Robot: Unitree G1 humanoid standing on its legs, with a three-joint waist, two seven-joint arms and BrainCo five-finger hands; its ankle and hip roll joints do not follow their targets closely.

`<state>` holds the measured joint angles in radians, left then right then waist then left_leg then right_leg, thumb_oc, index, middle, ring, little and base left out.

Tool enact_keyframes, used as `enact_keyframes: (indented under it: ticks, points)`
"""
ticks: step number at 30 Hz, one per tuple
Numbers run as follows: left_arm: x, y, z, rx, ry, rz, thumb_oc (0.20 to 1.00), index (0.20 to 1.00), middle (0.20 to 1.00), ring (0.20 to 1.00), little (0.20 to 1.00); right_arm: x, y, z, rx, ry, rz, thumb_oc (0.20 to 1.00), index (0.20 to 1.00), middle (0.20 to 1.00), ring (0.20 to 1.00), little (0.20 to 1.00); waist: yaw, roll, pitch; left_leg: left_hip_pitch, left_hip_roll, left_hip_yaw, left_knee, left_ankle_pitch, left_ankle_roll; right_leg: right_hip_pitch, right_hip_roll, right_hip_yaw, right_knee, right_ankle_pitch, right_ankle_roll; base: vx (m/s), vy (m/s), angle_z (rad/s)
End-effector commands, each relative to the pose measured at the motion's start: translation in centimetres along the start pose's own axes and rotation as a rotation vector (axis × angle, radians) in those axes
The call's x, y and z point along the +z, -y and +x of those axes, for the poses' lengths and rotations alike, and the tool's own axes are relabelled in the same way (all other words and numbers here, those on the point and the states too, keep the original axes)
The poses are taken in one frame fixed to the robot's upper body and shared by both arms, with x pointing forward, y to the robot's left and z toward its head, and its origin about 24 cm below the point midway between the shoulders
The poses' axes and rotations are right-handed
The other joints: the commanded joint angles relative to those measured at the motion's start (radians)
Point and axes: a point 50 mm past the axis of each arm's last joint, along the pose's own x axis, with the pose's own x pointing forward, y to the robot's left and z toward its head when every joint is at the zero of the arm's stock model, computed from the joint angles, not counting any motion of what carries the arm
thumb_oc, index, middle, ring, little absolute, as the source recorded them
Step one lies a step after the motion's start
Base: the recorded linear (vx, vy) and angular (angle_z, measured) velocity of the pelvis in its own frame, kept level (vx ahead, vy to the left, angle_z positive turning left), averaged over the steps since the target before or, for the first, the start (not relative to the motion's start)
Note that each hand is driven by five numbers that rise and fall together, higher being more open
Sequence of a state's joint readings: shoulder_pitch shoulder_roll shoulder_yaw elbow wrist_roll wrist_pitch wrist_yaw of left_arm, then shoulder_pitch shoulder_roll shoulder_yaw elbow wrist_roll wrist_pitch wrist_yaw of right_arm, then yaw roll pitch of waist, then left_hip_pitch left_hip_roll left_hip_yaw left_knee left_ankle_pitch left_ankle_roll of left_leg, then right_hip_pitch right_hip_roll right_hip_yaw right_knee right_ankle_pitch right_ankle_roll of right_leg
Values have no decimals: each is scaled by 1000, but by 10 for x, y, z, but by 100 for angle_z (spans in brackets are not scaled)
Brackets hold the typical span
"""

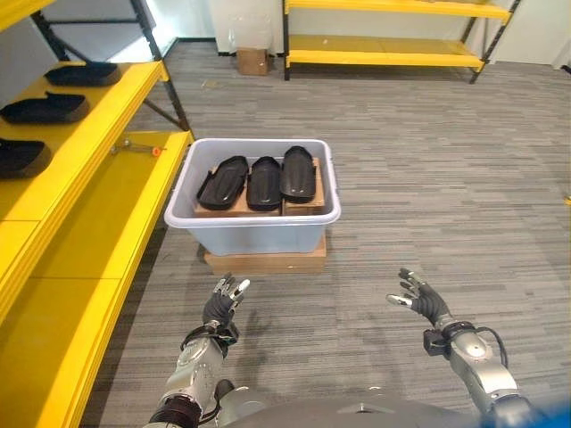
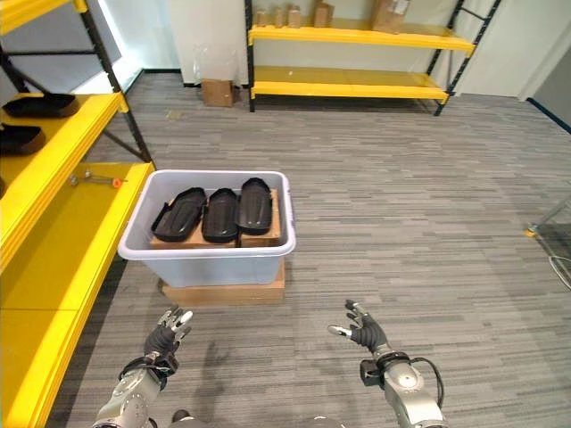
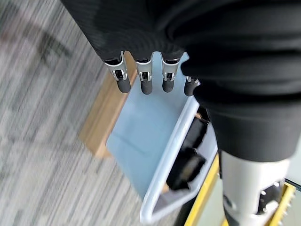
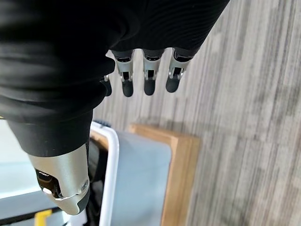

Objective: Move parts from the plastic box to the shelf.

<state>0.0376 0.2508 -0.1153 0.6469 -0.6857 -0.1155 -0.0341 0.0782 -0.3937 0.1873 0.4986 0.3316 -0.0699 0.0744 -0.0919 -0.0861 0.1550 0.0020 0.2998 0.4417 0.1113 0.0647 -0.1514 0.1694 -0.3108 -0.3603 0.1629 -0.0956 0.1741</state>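
Note:
A pale grey plastic box stands on a flat cardboard base on the carpet. Three black curved parts lie side by side inside it on cardboard. More black parts rest on the yellow shelf to my left. My left hand hovers open just short of the box's near wall, holding nothing. My right hand is open too, lower right of the box, over bare carpet. In the left wrist view the box shows beyond the fingers.
A second yellow shelf rack runs along the far wall, with a small cardboard box on the floor beside it. A small tool with an orange tip lies on the left shelf's lower level. Open carpet spreads right of the box.

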Motion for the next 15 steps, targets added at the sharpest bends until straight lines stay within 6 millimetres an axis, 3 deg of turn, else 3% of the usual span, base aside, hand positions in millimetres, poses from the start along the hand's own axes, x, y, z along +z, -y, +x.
enact_keyframes:
  ticks: [1,4,9,15]
  points:
    - [25,4,2,-6,120,64,1000,1000,1000,1000,1000,22,4,2,-9,117,61,1000,1000,1000,1000,1000,31,40,21,56,35,-16,-26,-28,30,-113,51,31,114,-59,-45,184,380,75]
    - [29,1,4,20,129,81,1000,1000,1000,1000,1000,23,0,3,-1,124,48,1000,1000,1000,1000,1000,36,42,31,62,-44,-23,-35,-57,78,-130,52,43,179,-81,-34,188,385,30]
    - [40,-6,1,39,189,160,1000,1000,1000,1000,1000,30,-13,7,43,165,64,1000,1000,1000,1000,1000,67,36,32,69,-116,-31,-74,-84,132,-177,39,38,274,-46,1,149,344,4]
    - [44,-1,2,6,197,181,1000,1000,1000,1000,1000,49,-20,14,32,224,74,1000,1000,1000,1000,1000,128,53,27,68,-192,-19,-137,-98,189,-251,-76,-51,479,23,15,83,280,-6]
